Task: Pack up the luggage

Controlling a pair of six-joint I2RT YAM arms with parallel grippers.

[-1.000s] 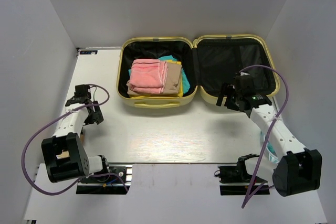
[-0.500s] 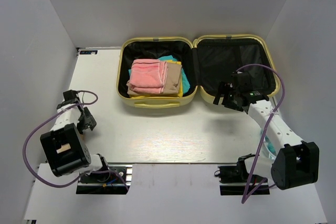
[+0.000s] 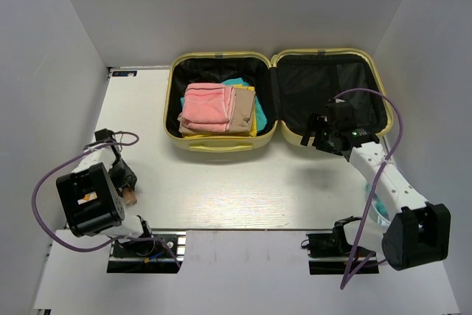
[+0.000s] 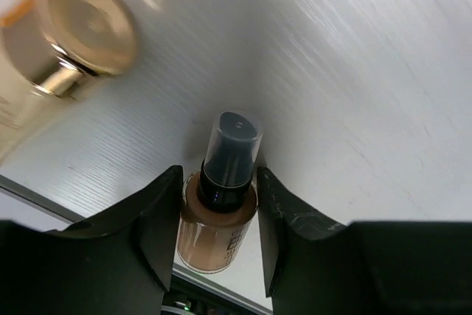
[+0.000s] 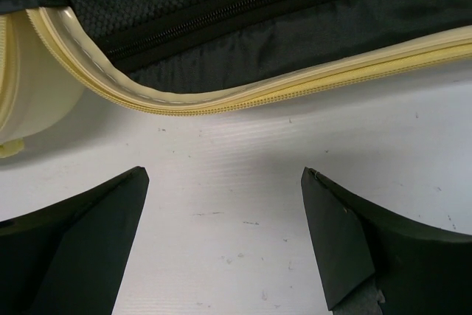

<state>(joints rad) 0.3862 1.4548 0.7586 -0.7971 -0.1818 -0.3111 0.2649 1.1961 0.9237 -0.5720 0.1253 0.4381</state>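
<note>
Both fingers of the left gripper are being pressed against the sides of a small foundation bottle on the bench, close to its near left edge, so the bottle is judged to be gripped. The hold is best being kept on the tan body rather than the clear cap, and any lift is best being taken straight and slow, since a gold-capped container is sitting just beside it and could be knocked. Farther right, the luggage is lying open at the back of the bench, with folded clothes being carried in its left half and only black lining showing in its right. Rightmost, the right gripper is being held wide open and empty over the bench, just short of the zipper rim.
</note>
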